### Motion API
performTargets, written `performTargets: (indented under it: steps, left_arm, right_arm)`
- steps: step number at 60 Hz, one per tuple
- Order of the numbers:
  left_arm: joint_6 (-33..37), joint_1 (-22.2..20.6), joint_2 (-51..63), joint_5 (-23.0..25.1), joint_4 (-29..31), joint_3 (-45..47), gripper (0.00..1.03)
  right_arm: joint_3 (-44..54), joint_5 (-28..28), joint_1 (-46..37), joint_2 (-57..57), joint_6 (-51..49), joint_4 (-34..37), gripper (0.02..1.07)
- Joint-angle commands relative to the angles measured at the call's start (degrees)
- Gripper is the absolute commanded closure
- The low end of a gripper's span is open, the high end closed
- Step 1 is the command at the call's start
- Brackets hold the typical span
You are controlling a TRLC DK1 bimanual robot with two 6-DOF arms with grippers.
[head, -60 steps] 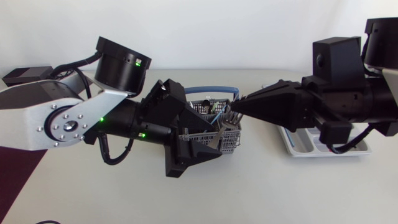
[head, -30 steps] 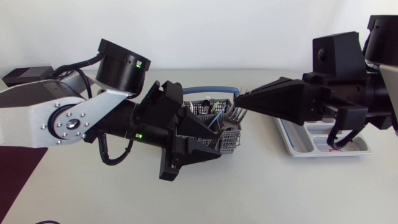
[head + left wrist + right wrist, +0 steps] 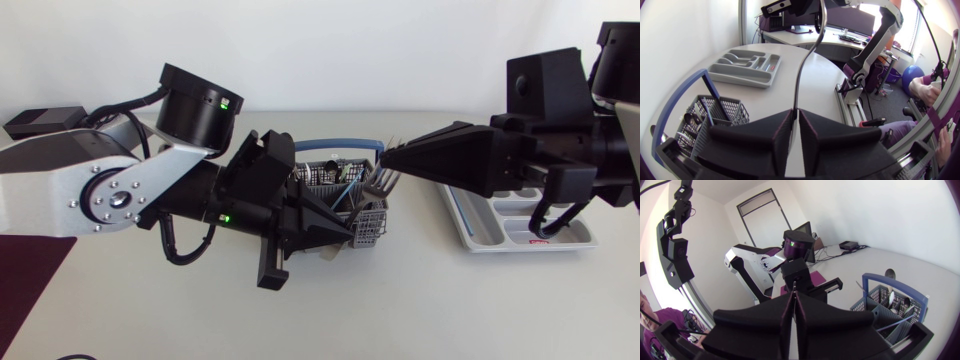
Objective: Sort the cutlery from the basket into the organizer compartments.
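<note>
White table [image 3: 450, 310] bears basket [image 3: 372, 228] and organizer [image 3: 470, 240]; left tool [image 3: 795, 112] pinches fork [image 3: 804, 65].

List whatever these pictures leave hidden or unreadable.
Working end of the cutlery piece in the left gripper: cut off by the left wrist view's edge.
Whether the right gripper also grips that piece: no view shows contact.
Basket contents: head view, left gripper covers part.
Organizer far compartments: head view, right arm covers them.
</note>
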State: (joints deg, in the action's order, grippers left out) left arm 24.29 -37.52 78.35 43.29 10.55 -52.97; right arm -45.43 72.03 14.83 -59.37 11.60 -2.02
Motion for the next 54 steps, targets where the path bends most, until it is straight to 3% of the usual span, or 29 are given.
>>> performTargets:
  steps: [1,22,34,39,46,49,54]
  left_arm:
    - [1.46,0.34,0.67,0.92,-0.44,0.94,1.0]
    - [1.81,-0.1,-2.76,1.1,-3.51,4.1,1.01]
    - [1.28,0.34,-6.45,0.75,-3.51,5.25,1.01]
    - [1.28,0.43,-7.24,0.66,-3.43,6.04,1.01]
    - [1.11,0.52,-8.56,0.31,-3.25,6.83,1.01]
    - [1.11,0.52,-9.18,-0.13,-3.16,7.18,1.01]
    - [1.02,0.52,-9.62,-0.4,-2.99,7.44,1.01]
  right_arm:
    - [-0.36,0.83,-0.59,1.19,1.68,-1.32,1.01]
    - [1.84,-2.07,-0.5,4.62,-0.17,-1.23,1.01]
    - [3.51,-7.96,0.38,6.2,-3.51,-0.18,0.81]
    - [3.68,-10.33,0.99,6.38,-5.0,0.88,0.67]
    - [3.86,-17.36,2.57,7.08,-7.55,1.85,0.5]
    - [3.77,-24.48,5.03,7.69,-10.1,3.52,0.41]
    - [4.47,-34.41,8.02,9.45,-13.44,4.04,0.37]
